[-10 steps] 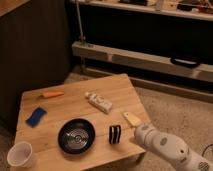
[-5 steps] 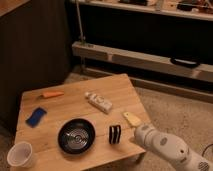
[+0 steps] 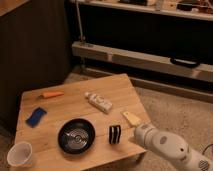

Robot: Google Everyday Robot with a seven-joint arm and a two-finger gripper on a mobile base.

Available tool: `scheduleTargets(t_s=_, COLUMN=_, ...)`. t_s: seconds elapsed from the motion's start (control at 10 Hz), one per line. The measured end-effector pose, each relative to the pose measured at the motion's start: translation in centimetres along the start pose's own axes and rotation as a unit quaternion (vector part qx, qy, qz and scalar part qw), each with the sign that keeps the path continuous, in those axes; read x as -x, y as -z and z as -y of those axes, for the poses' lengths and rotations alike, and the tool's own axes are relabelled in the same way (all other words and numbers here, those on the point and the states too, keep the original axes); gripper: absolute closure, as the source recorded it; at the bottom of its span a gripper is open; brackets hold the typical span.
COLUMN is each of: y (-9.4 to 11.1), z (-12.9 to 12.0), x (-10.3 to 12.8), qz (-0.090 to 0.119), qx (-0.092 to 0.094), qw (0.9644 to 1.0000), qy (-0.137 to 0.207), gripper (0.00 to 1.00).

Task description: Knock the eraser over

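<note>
- A small light wooden table stands on a speckled floor.
- The eraser, a little black block with thin white stripes, stands upright near the front edge of the table, toward the right.
- A round black bowl sits just left of the eraser, not touching it.
- The robot's thick white arm reaches in from the near right corner.
- A small tan block lies just ahead of the tip of the arm, on the right side of the table, just right of the eraser and a bit farther back.
- I cannot tell if the gripper's jaws are apart or together.
- A white tube lies in the middle of the table, farther back than the eraser.
- A blue rectangular pad lies on the left side.
- A thin orange stick-shaped thing lies at the far left.
- A white cup stands at the near left corner.
</note>
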State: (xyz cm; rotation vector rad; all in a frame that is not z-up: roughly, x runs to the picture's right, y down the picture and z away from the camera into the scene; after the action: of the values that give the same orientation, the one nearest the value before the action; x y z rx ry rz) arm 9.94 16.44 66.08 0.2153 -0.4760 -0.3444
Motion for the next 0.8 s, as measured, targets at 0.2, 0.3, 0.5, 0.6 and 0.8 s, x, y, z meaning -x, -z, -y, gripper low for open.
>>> scheduleTargets(t_s=0.2, y=0.0, z=0.5, x=0.3, qz=0.003, qx=0.000, qw=1.0000, qy=-0.003, gripper=0.20)
scheduleTargets(t_s=0.3, y=-0.1, z=0.7, x=0.6, qz=0.008, qx=-0.001, qw=1.0000, qy=-0.003, gripper=0.22)
scheduleTargets(t_s=0.5, y=-0.3, z=1.1, x=1.3, qz=0.026, qx=-0.009, qw=0.9996, qy=-0.001, gripper=0.40)
scheduleTargets(t_s=0.6, y=-0.3, z=1.1, x=1.4, qz=0.033, qx=-0.013, qw=0.9994, qy=-0.004, gripper=0.48)
scheduleTargets(t_s=0.8, y=-0.6, z=1.1, x=2.1, qz=0.048, qx=-0.015, qw=0.9987, qy=-0.006, gripper=0.71)
